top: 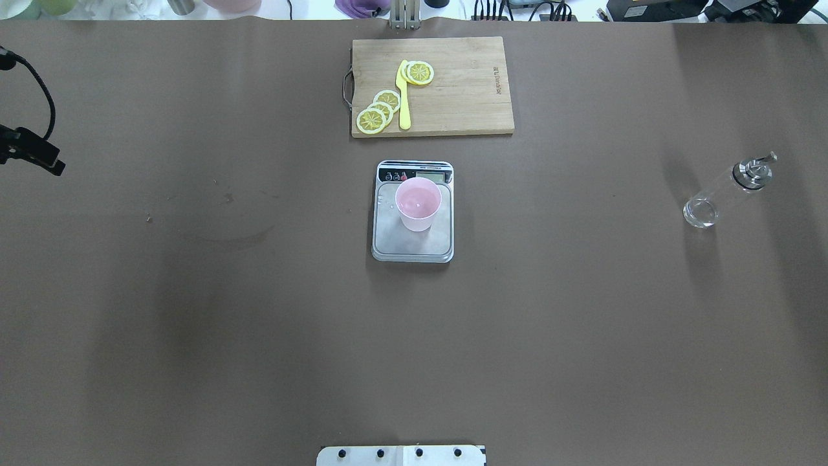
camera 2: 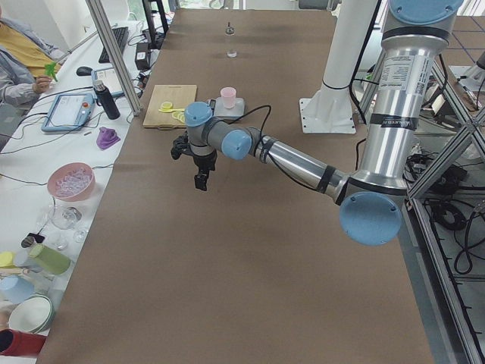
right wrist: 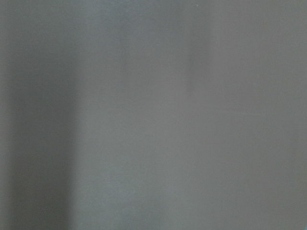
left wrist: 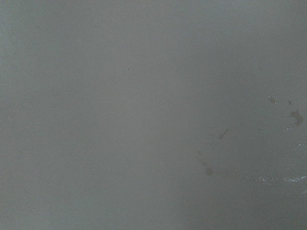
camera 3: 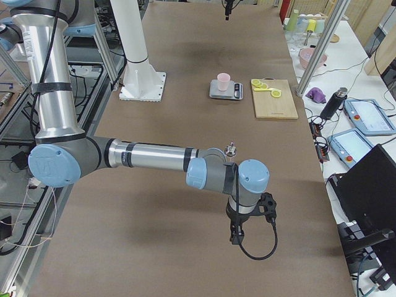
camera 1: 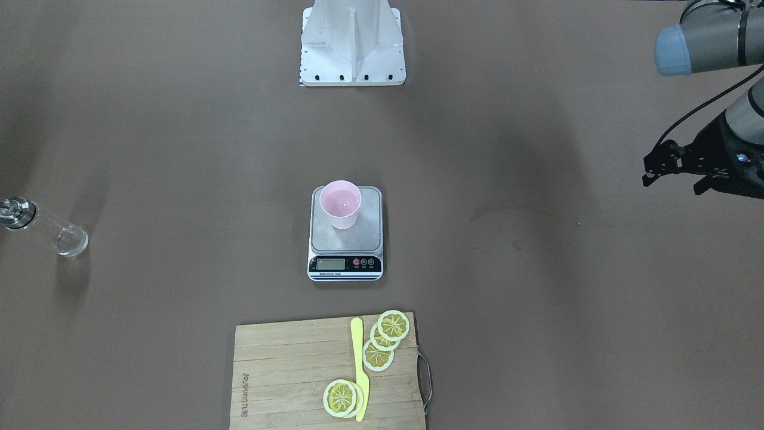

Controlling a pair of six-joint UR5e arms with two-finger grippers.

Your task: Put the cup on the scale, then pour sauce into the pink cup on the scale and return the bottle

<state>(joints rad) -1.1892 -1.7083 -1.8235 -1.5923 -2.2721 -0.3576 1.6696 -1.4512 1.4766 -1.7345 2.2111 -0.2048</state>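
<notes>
The pink cup stands upright on the back part of the scale, in the middle of the table; both also show in the overhead view, the cup on the scale. The bottle with its chrome cap stands alone near the table's right end, also at the left edge of the front view. My left gripper hovers over the table's left end, its fingers apart and empty. My right gripper hangs above the table past the bottle; I cannot tell if it is open.
A wooden cutting board with lemon slices and a yellow knife lies beyond the scale. The robot's base plate sits at the near edge. Faint wet marks stain the table between the scale and my left gripper.
</notes>
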